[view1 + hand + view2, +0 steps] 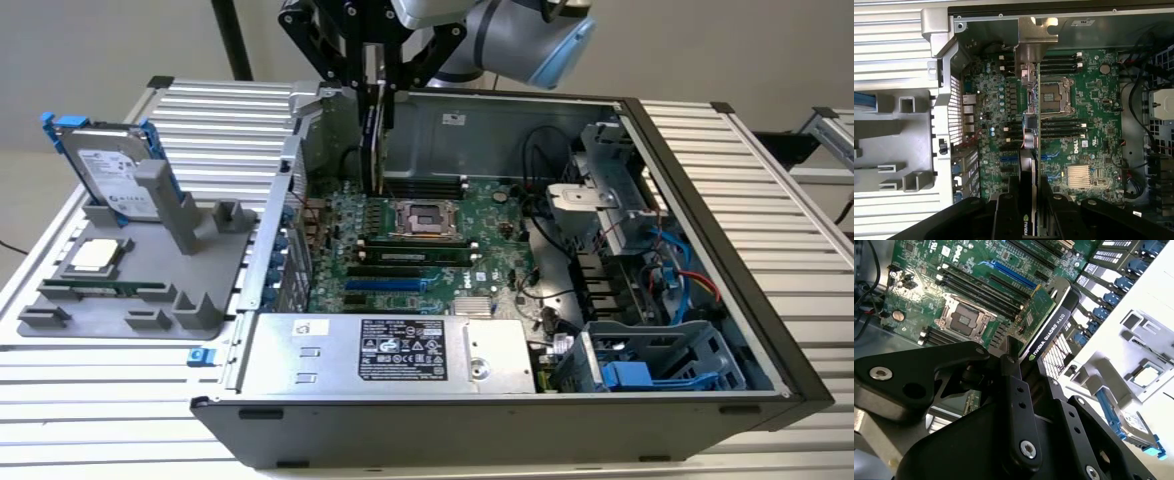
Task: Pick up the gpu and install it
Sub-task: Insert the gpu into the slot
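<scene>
My gripper [372, 85] is shut on the gpu [379, 140], which hangs edge-down above the green motherboard [441, 255] inside the open computer case [707, 200]. The card is over the board's back part, near the empty CPU socket [424, 217], and does not touch the board. In the second wrist view the gpu [1046, 322] shows its green board and black shroud, clamped between the black fingers [1015, 387]. In the first wrist view the gpu [1036, 150] is edge-on with its silver bracket [1030, 60] at the far end, above the blue slots [1008, 158].
A grey fixture [127, 290] on the slatted table at the exterior view's left holds a silver hard drive with a blue frame [110, 165] and a CPU chip [92, 256]. Inside the case are a silver power supply [387, 350], drive cages [654, 360] and cables [667, 270].
</scene>
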`<state>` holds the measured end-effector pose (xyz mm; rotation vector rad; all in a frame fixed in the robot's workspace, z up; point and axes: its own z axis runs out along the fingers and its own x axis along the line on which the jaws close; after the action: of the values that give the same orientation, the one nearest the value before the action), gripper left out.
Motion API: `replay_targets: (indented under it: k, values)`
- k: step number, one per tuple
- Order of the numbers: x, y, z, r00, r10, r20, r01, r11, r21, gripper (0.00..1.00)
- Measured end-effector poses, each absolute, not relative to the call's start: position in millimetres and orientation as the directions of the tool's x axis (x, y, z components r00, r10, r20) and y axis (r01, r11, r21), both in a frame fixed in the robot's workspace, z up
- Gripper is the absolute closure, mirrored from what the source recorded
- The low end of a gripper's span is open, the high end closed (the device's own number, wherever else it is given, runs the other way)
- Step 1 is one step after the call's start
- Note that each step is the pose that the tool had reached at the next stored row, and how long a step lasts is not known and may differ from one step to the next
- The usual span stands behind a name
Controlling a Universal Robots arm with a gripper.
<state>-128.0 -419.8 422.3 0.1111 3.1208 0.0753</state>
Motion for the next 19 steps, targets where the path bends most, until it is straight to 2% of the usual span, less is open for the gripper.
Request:
replay_targets:
  k: [19]
  values:
    - [-128.0, -419.8, 422.5, -1.000, 0.009, -0.016, 0.008, 0.999, 0.049, 1.00]
